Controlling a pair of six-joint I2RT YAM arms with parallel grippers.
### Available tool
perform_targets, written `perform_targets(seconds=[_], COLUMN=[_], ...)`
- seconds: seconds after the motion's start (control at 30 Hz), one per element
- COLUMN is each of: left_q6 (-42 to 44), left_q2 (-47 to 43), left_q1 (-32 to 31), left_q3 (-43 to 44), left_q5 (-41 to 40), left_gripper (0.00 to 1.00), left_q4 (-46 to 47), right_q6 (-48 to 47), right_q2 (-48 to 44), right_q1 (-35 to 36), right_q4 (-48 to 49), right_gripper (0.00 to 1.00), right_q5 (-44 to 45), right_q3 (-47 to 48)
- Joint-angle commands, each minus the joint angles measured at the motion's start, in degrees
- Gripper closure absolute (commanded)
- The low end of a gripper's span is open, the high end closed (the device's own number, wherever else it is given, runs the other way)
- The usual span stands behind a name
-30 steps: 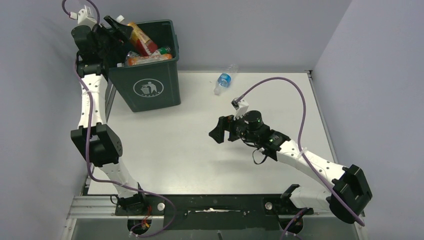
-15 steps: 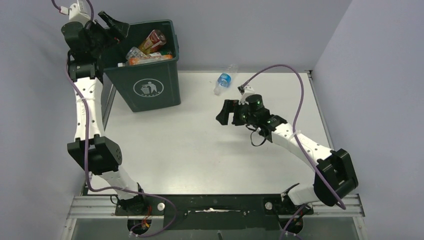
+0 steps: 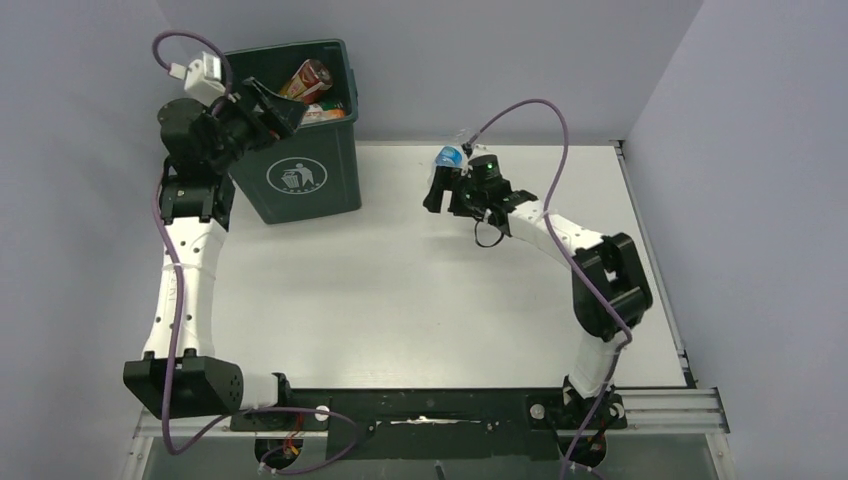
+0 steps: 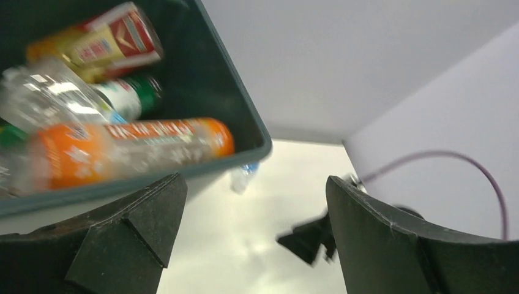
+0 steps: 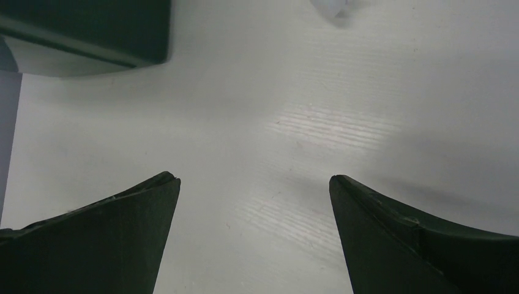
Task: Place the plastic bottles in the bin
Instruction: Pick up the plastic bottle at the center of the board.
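Observation:
The dark green bin stands at the table's far left and holds several plastic bottles: an orange one, a red and yellow one, and a green-capped one. My left gripper hovers over the bin's near-left rim, open and empty. One clear bottle with a blue label lies on the table by the back wall. My right gripper is just in front of it, open, with only bare table between its fingers. In the right wrist view only the bottle's tip shows.
The table's white back edge meets the grey wall just behind the lying bottle. The bin's corner shows to the left of my right gripper. The right arm's purple cable arcs above the back of the table.
The red and yellow bottle has dropped from my left gripper into the bin, and that gripper swung to the front rim. My right arm reached far, up to the clear bottle.

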Motion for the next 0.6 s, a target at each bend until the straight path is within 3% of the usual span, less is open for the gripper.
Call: perform_targets(seconds=[0.0, 0.3, 0.57], left_q6=[1.64, 2.42, 2.55], left_q2=[-4.57, -8.41, -9.09], left_q1=[-3.98, -4.54, -4.90], left_q3=[-4.67, -9.17, -11.16], left_q5=[-0.74, 0.30, 1.32], left_gripper=[0.15, 0.15, 0.15], left_q4=[0.72, -1.78, -2.13], right_q6=[2.81, 10.55, 19.61], right_q2=[7.27, 20.55, 28.21], right_q1=[-0.66, -0.65, -0.83], right_q4=[2.30, 3.01, 9.28], right_gripper=[0.02, 0.05, 0.13], right_q5=[4.43, 11.93, 15.32], right_q3=[7.94, 20.04, 24.84])
